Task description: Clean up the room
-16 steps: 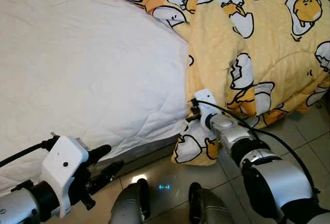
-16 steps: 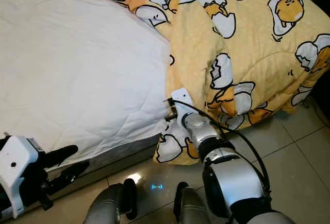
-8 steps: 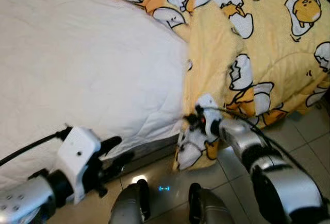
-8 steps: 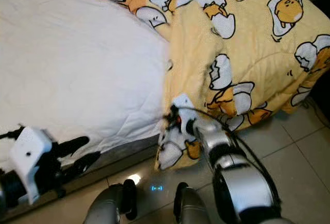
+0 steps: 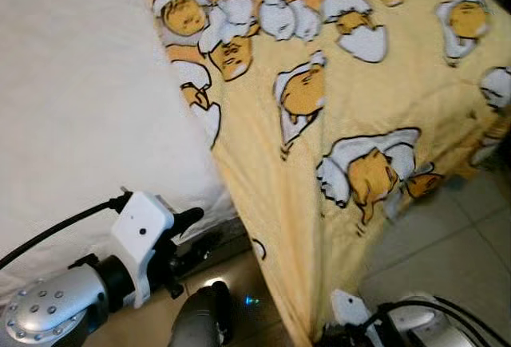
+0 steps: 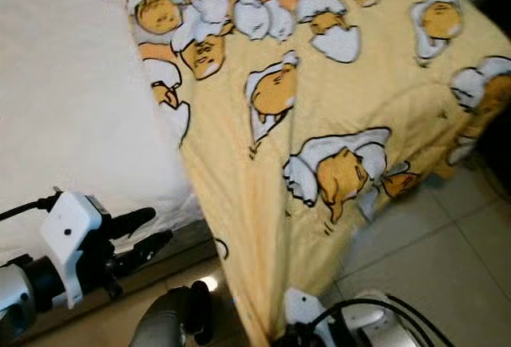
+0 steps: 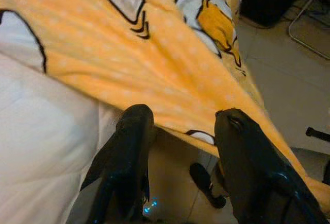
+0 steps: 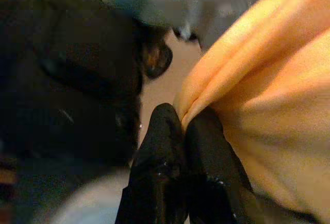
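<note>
A big yellow blanket (image 5: pixel 359 100) with egg pictures is lying over the bed (image 5: pixel 72 100). It is covering the right part of the white mattress and is hanging down over the bed's edge toward the tiled floor (image 5: pixel 447 243). One edge of the blanket is stretching down in a tight fold to the bottom of the head views.

The right pincer (image 8: pixel 183 131) is sitting at about the height of the bed, at the bottom end of that fold. In the right wrist view its two black fingers (image 8: pixel 160 147) are pressing together with the yellow cloth pinched between them. So the right pincer is gripping the blanket's edge.

The left pincer (image 5: pixel 196 231) is sitting beside the bed's lower edge, just left of the hanging blanket. In the left wrist view its two black fingers (image 7: pixel 129 152) are standing apart with nothing between them. The blanket's edge is lying just past its fingertips, with the white sheet beside it. The left pincer is open and is not touching the cloth.
</note>
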`<state>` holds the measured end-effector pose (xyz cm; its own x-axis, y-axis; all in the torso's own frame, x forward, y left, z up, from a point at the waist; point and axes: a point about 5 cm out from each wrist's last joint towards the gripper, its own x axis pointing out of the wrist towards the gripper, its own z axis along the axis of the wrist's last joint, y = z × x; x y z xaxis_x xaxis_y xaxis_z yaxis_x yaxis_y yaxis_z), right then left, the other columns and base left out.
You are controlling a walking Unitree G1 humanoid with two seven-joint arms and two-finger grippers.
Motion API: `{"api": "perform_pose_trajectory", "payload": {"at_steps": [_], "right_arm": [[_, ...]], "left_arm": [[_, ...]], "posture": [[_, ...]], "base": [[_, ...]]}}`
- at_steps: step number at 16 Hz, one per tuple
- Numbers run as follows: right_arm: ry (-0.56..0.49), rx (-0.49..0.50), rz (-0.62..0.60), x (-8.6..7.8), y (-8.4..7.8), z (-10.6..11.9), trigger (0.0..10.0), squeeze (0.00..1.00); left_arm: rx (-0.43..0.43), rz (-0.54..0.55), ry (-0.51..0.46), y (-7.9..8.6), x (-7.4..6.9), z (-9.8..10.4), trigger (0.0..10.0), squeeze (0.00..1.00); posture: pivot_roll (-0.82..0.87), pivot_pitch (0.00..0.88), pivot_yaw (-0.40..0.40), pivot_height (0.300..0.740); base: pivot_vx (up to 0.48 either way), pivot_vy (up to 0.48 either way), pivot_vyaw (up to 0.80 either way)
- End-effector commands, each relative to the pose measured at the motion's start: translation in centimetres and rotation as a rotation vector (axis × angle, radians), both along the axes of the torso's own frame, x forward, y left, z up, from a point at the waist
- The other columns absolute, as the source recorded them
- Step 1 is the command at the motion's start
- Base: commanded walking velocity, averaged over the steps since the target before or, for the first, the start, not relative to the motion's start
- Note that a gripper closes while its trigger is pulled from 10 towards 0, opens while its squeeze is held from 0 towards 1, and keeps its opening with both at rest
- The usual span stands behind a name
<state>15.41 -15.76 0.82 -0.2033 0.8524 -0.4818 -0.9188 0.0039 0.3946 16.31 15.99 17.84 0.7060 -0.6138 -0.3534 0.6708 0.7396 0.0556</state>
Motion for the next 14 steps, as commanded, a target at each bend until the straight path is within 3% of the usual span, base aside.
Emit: {"api": "perform_pose_trajectory", "payload": {"at_steps": [1, 3, 4, 5, 6, 10, 14], "right_arm": [[0.025, 0.020, 0.023, -1.0, 0.1, 0.3, 0.0, 0.00], [0.003, -0.031, -0.015, -2.5, -0.4, 0.7, 0.0, 0.00], [-0.049, -0.112, -0.094, -2.2, -0.9, 0.2, 10.0, 0.00], [-0.072, -0.167, -0.162, -1.8, -1.2, -0.2, 10.0, 0.00], [-0.103, -0.189, -0.229, -1.3, -1.4, -0.2, 10.0, 1.00], [-0.125, -0.211, -0.279, -1.2, -1.5, -0.2, 10.0, 1.00], [-0.126, -0.171, -0.511, -0.2, -1.4, 0.8, 10.0, 1.00]], "left_arm": [[0.000, -0.002, 0.012, -0.1, -0.2, -0.2, 10.0, 0.00], [-0.004, -0.009, 0.014, -0.4, -0.1, -0.5, 10.0, 0.00], [-0.006, -0.014, 0.006, -0.5, 0.3, -0.6, 10.0, 0.00], [-0.010, -0.017, -0.003, -0.7, 0.7, -0.6, 10.0, 0.00], [-0.013, -0.022, -0.009, -0.8, 1.0, -0.6, 10.0, 0.00], [-0.012, -0.030, -0.012, -1.0, 1.3, -0.9, 10.0, 0.00], [-0.036, 0.050, 0.004, -0.7, 1.9, -2.3, 10.0, 0.00]], "posture": [[0.07, 0.250, 0.033, 0.740], [0.05, 0.231, 0.036, 0.740], [0.05, 0.230, 0.039, 0.740], [0.04, 0.230, 0.047, 0.740], [0.04, 0.226, 0.051, 0.740], [0.03, 0.209, 0.055, 0.740], [-0.01, 0.145, 0.040, 0.740]], "base": [[0.000, 0.000, 0.00], [0.000, 0.000, 0.00], [0.000, 0.000, 0.00], [0.000, 0.000, 0.00], [0.000, 0.000, 0.00], [0.000, 0.000, 0.00], [0.000, 0.000, 0.00]]}}
